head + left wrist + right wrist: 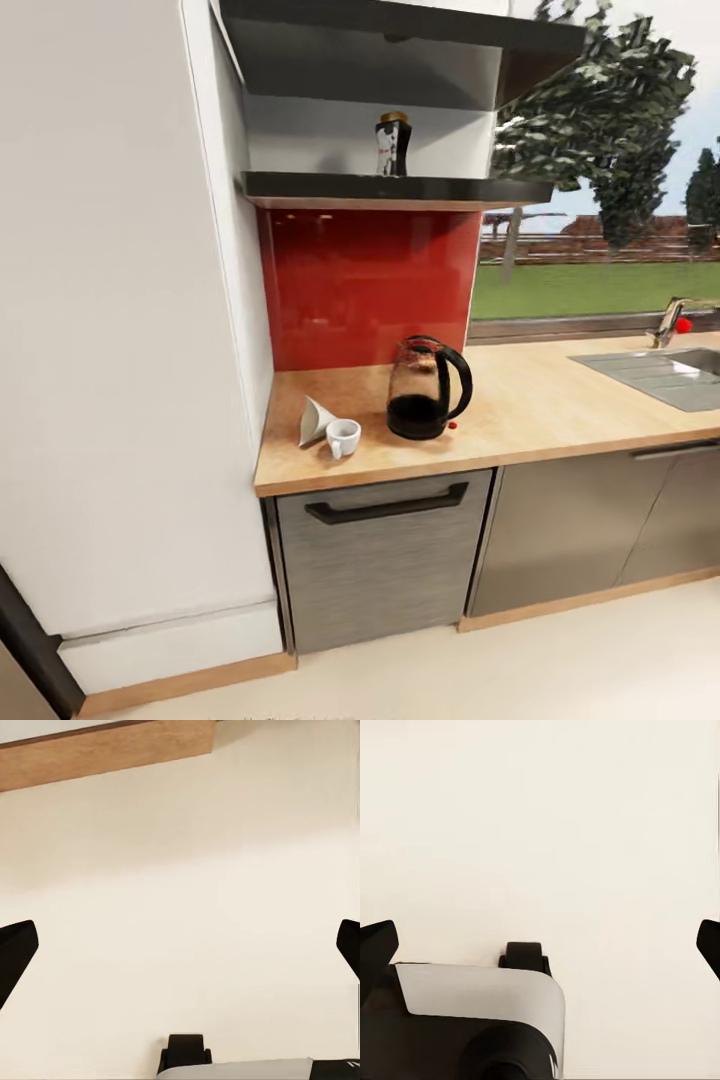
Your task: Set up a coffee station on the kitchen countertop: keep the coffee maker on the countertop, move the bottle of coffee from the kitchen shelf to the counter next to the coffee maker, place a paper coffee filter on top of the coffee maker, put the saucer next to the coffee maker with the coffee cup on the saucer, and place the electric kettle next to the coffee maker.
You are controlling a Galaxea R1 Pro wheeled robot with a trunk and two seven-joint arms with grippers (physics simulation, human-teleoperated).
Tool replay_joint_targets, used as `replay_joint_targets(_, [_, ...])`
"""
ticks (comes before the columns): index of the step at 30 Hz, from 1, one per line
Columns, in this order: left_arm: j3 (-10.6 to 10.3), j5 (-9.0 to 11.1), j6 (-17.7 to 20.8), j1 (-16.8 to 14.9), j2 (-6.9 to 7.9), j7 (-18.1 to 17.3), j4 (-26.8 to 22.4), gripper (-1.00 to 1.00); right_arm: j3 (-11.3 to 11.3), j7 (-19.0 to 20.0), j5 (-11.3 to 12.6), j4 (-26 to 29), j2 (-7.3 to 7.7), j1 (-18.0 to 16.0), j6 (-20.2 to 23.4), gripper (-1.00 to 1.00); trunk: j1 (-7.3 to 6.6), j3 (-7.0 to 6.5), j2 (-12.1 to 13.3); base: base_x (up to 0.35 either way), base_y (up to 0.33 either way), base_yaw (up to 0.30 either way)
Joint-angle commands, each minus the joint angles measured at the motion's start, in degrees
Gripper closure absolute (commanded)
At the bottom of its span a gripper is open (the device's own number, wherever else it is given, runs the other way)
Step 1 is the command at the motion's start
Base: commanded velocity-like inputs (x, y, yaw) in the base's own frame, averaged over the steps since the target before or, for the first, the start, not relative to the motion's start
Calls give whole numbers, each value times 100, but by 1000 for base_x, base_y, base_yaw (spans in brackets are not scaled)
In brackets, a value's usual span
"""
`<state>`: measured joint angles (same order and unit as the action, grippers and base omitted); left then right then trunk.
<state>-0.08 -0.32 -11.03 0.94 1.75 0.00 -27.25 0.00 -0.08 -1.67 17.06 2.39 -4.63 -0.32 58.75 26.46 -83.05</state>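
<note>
The bottle of coffee (392, 145), black with a yellow cap, stands on the dark kitchen shelf (400, 188) above a red backsplash. Below it, on the beige kitchen countertop (560, 400), the dark glass electric kettle (425, 388) stands upright. Left of the kettle the white paper coffee filter (315, 420) lies on its side, touching or nearly touching the white coffee cup (343, 437). The coffee maker and the saucer are out of view. My left gripper (180, 952) hangs open over bare floor. My right gripper (540, 949) is open too, over floor and my own body.
A tall white wall panel (120, 350) bounds the counter's left end. A steel sink (665, 372) with a tap (668, 322) lies at the right. Grey cabinet fronts with a black handle (385, 505) run under the counter, and a wooden plinth (105, 750) edges the pale floor.
</note>
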Motion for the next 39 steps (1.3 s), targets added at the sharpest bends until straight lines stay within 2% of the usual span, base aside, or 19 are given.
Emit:
replay_joint_targets(1, [-1,-3,-9,3,1,0,-9,-100,0,-1,-17,-1,0,-3,-3,-100,-2,5,-3,-233,4,-205])
replay_joint_targets(8, [0,-3,-13,3,1,0,-9,-100,0,-1,-17,-1,-1,-3,-3,-100,-2,5,-3,-210,1,-57])
replay_joint_targets(13, [-24,11,-48,3,-1,0,-59,-100,-9,-2,-17,-1,3,-3,-8,-100,-2,5,-3,-8,0,-1])
replay_joint_targets(15, [-35,15,-70,3,-43,-8,-160,-100,-9,-1,-17,-1,5,-3,-10,-100,-2,5,-3,-2,0,0])
replay_joint_targets(20, [-48,17,-62,3,-246,-204,-783,-100,-9,-1,-17,-1,5,-3,-12,-100,-2,5,-3,0,0,0])
replay_joint_targets(22, [-65,16,-9,3,-400,-401,-1293,-100,-9,-1,-17,-1,6,-3,-12,-100,-2,5,-3,0,0,0])
replay_joint_targets(23, [-65,16,-9,3,-400,-401,-1293,-100,-9,-1,-17,-1,6,-3,-12,-100,-2,5,-3,0,0,0])
replay_joint_targets(25, [-107,15,200,3,-565,-527,-1782,-100,-9,-1,-17,-1,7,-3,-12,-100,-2,5,-3,0,0,0])
replay_joint_targets(27, [-135,15,310,3,-621,-554,-1942,-100,-9,-1,-17,-1,7,-3,-12,-100,-2,5,-3,0,0,0])
replay_joint_targets(28, [-209,16,570,3,-736,-593,-2281,-100,-9,-1,-17,-4,7,-3,-12,-100,-2,5,-3,0,0,0])
replay_joint_targets(32, [-485,20,1137,3,-944,-637,-3039,-100,-9,-2,-17,-7,7,-3,-12,-100,-2,5,-3,0,0,0])
replay_joint_targets(37, [-1100,36,1840,3,-1115,-646,-4024,-100,-9,-3,-17,-9,7,-3,-12,-100,-2,5,-3,0,0,0])
replay_joint_targets(38, [-1296,41,2138,3,-1174,-644,-4418,-100,-9,-2,-17,-9,7,-3,-12,-100,-2,5,-3,0,0,0])
replay_joint_targets(39, [-1367,43,2288,3,-1174,-644,-4615,-100,-9,-4,-17,-9,7,-3,-12,-100,-2,5,-3,0,0,0])
